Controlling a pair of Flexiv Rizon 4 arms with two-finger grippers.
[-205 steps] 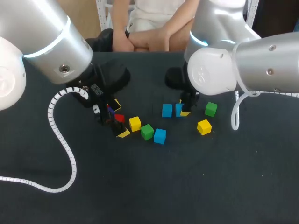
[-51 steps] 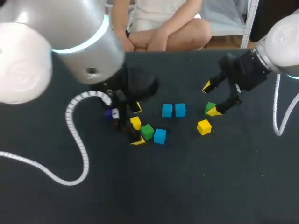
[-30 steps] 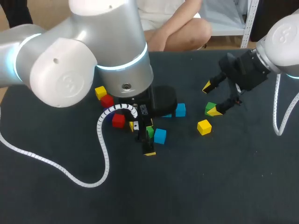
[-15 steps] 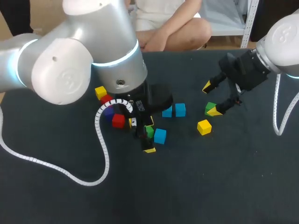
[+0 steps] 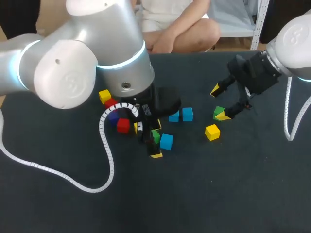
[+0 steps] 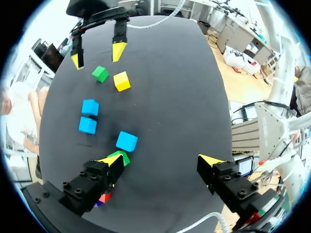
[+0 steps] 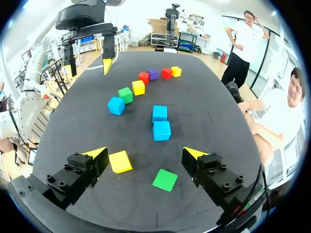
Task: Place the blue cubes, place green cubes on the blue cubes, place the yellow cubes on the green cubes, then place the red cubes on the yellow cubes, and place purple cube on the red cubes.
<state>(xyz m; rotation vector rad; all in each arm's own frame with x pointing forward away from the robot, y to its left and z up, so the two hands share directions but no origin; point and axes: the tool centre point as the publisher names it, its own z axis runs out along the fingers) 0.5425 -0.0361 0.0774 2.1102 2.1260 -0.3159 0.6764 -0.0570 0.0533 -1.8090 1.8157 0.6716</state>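
Here, the left claw (image 5: 155, 141) is hanging open low over the dark counter (image 5: 218, 194), one finger (image 6: 112, 164) standing just beside a green cube (image 5: 155, 137), with a single blue cube (image 5: 166, 141) lying next to it. A pair of blue cubes (image 5: 174, 116) is sitting side by side near the middle. The right claw (image 5: 219, 103) is likewise standing open, a second green cube (image 7: 165, 179) lying between its spread fingers (image 7: 97, 154), touched by neither, and a yellow cube (image 5: 212, 131) resting just beside. Two red cubes (image 5: 123, 125), a purple cube (image 5: 112, 118) and a second yellow cube (image 5: 104, 95) are lying near the left arm (image 5: 97, 58).

Black table (image 7: 209, 111); blue cubes (image 7: 161, 130), green cubes (image 7: 165, 180), yellow cubes (image 7: 119, 161), red cubes (image 7: 143, 77), purple cube (image 7: 153, 74).
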